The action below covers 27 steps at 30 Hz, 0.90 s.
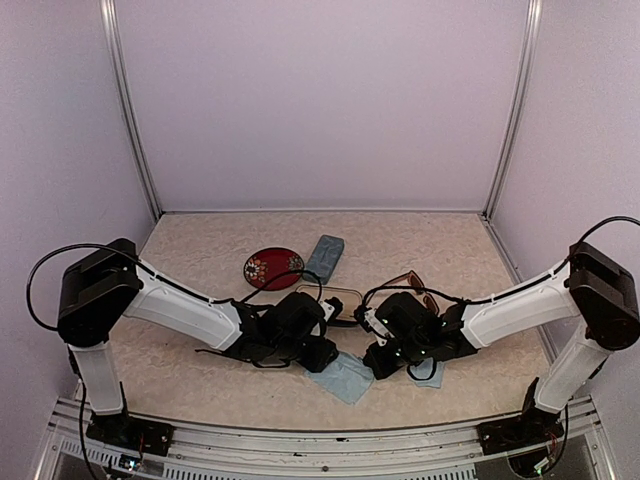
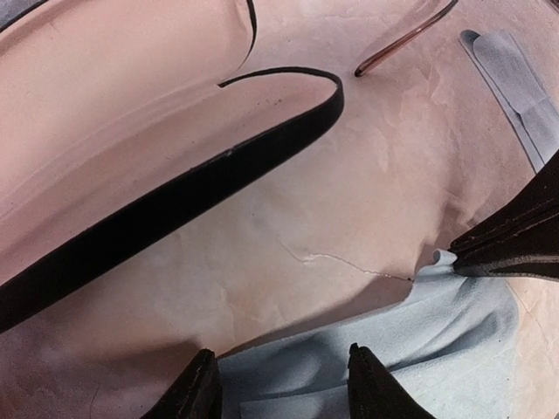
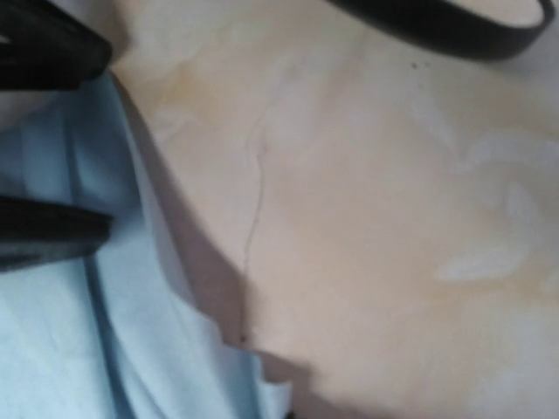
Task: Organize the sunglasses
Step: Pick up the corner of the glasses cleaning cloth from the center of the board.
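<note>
While at cloth (image 2: 454, 340) edge, right pincer (image 2: 452, 254).

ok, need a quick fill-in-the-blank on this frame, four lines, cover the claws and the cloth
1. The cloth under both claws is light ____.
2. The right claw is ____ on a corner of that cloth.
3. The left claw stands ____ over the cloth.
4. In the top view, the red disc lies to the ____ of the blue-grey case.

Missing words: blue; shut; open; left.
</note>
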{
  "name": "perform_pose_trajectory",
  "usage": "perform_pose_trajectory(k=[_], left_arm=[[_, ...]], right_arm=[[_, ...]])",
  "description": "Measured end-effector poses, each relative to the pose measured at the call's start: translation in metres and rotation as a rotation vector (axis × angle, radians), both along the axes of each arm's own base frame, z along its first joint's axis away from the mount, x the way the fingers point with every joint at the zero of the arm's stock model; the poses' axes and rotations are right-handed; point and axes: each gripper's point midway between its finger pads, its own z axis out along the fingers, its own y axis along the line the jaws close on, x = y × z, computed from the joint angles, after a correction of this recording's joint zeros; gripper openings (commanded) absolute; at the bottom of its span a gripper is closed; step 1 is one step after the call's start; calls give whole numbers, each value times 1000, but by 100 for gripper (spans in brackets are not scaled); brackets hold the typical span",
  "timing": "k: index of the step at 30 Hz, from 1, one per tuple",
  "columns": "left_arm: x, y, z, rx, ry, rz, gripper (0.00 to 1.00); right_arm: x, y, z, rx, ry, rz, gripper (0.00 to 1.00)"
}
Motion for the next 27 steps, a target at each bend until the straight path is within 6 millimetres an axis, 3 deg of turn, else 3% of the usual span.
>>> perform_pose_trajectory(k=[12,27], left_arm=[[9,19,10,-62,14,50,56],[9,8,0,-42,21,32,41]], right_arm=[[0,1,0,4,-1,2,0],[0,1,0,6,-1,2,0]])
